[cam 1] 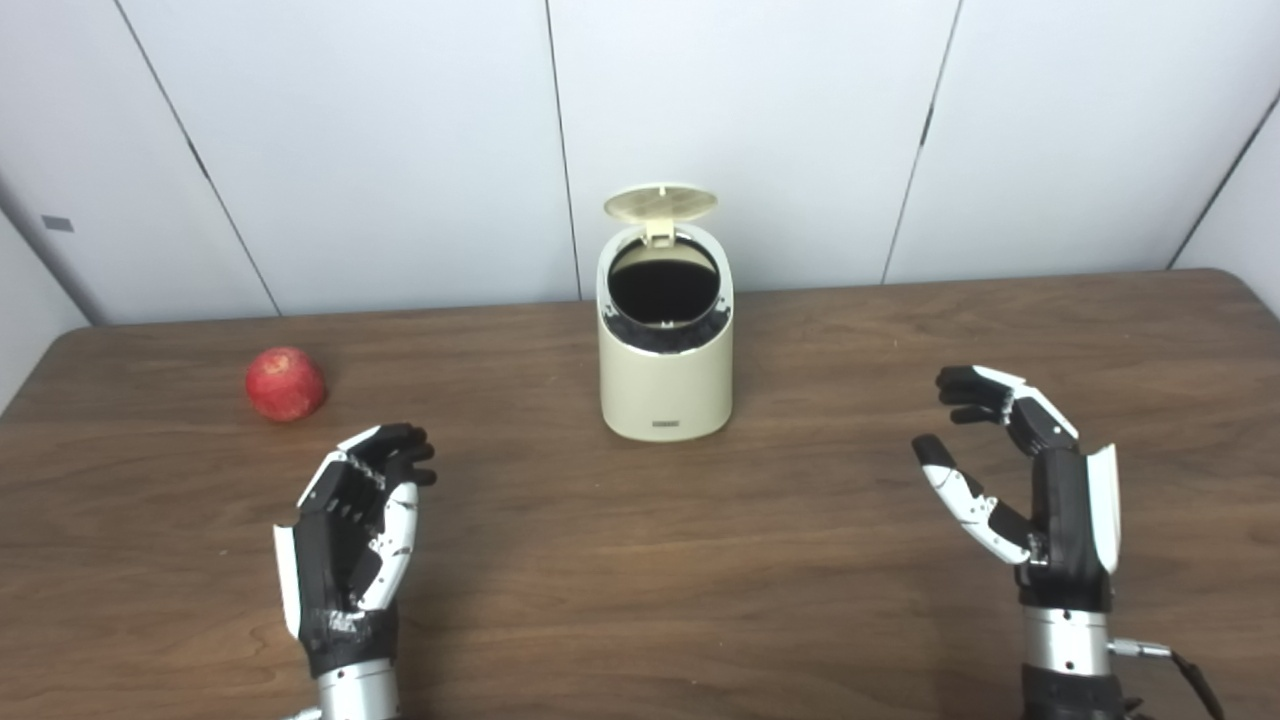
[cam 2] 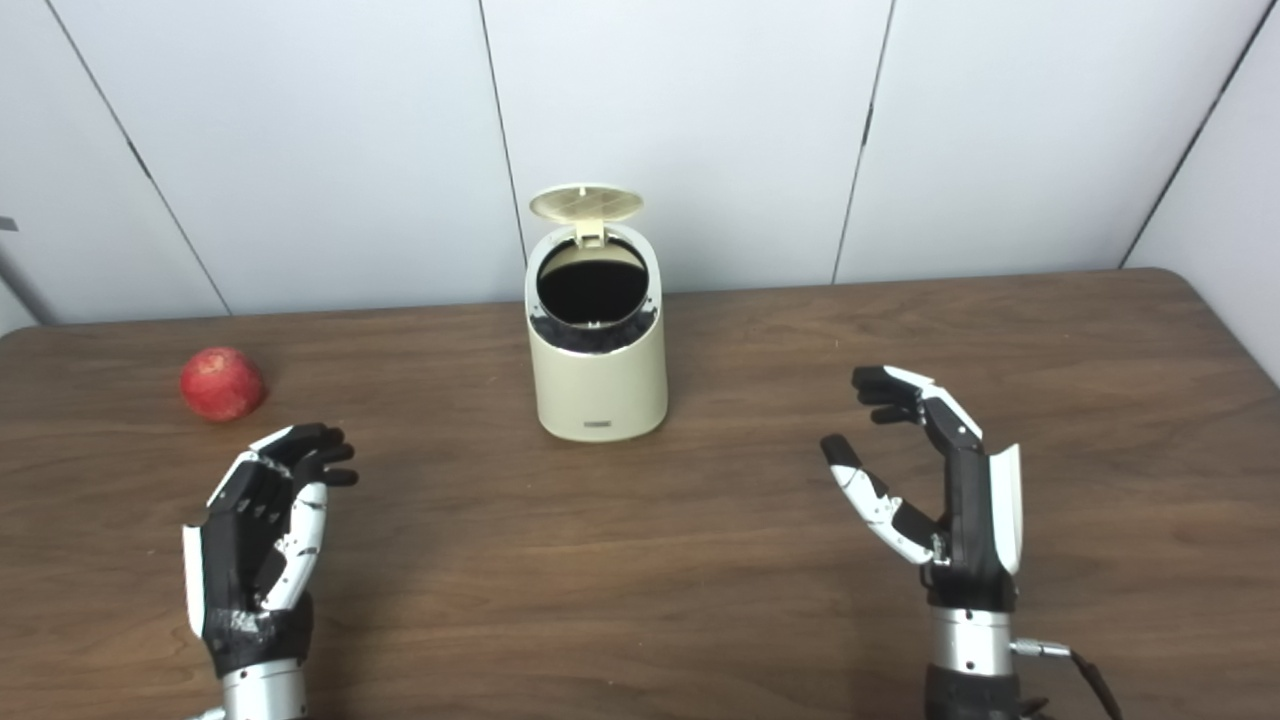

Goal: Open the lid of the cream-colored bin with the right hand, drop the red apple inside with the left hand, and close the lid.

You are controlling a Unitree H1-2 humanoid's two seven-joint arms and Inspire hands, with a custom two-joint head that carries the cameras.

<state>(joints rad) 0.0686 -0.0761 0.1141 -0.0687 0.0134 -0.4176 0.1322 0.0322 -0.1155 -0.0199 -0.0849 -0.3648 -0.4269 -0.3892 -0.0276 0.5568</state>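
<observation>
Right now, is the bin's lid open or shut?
Open. The lid stands tipped back behind the cream bin, and the dark round mouth shows.

Left hand (cam 1: 352, 535) hovers well above the table, palm turned inward, fingers loosely curled and holding nothing. Right hand (cam 1: 1020, 480) is upright, thumb splayed wide, fingers bent, also empty.
</observation>
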